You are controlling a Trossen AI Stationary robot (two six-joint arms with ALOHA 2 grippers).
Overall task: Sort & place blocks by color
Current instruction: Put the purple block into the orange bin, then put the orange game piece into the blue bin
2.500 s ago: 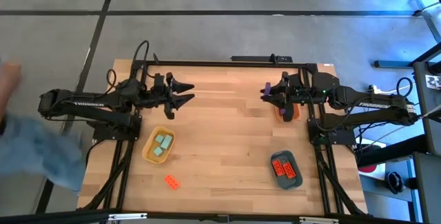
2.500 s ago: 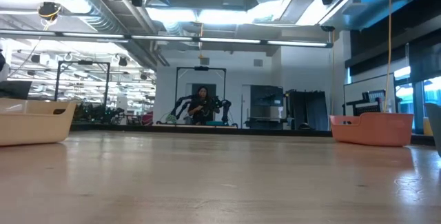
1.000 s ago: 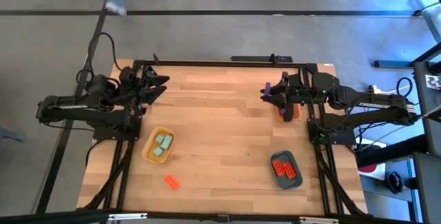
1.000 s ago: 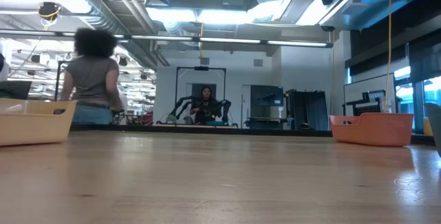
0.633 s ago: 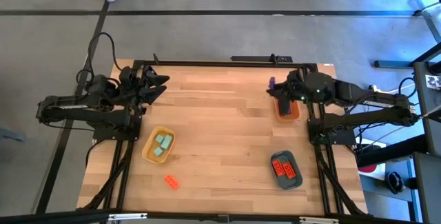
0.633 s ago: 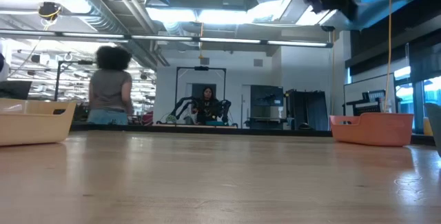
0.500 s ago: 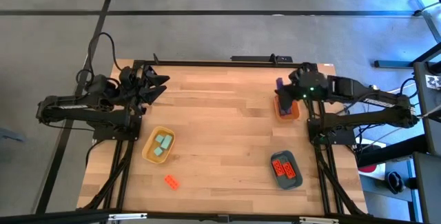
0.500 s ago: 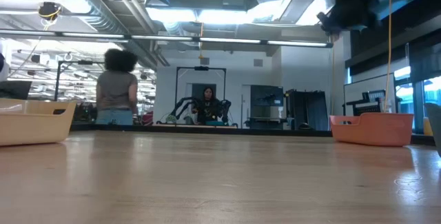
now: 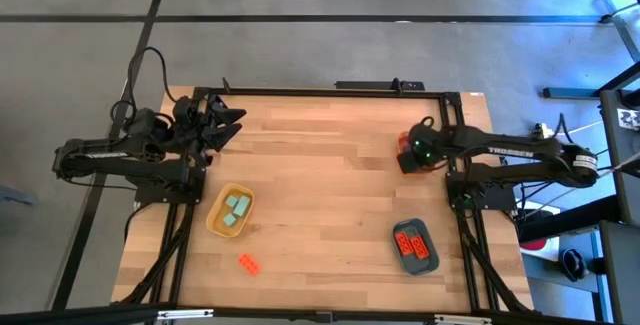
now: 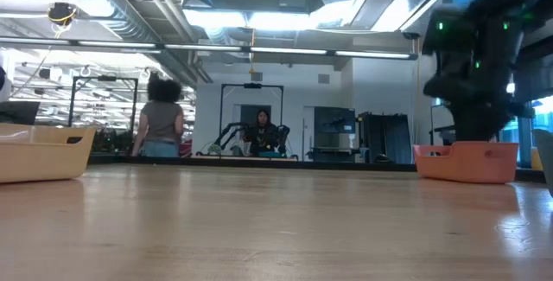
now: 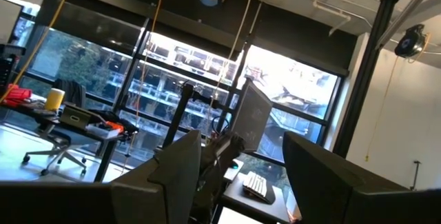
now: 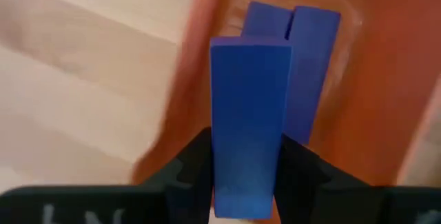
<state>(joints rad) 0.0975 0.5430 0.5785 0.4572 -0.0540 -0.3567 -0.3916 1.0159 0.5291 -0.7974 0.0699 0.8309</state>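
- White lettering is seen along each dark arm in the high view, and it reads TROSSEN.
- The right gripper [image 12: 244, 176] is held over the orange tray [image 9: 412, 143] near the table's right edge, and its fingers are clamped on an oblong block [image 12: 248, 124] with flat, smooth faces, which looks blue in the right wrist view.
- Under this block, two more blocks of the same colour [image 12: 303, 38] are seen lying side by side in the glossy orange tray, which has rounded corners.
- The left gripper [image 9: 228, 125] is parked at the far left corner of the table [image 9: 320, 195], pointing up and into the room; its two dark fingers [image 11: 176, 172] are held apart with nothing between them.
- The table is made of pale wooden planks with a visible grain.
- Three pale teal squarish blocks [image 9: 235, 211] are lying in the yellow tray [image 9: 216, 219] on the left side.
- Two red-orange studded blocks [image 9: 413, 245] are lying in the dark teal tray [image 9: 416, 263] on the right, near the front.
- One red-orange studded block [image 9: 250, 262] is lying alone on the bare wood, near the yellow tray.
- A person [image 10: 162, 124] is seen standing in the room behind the table.
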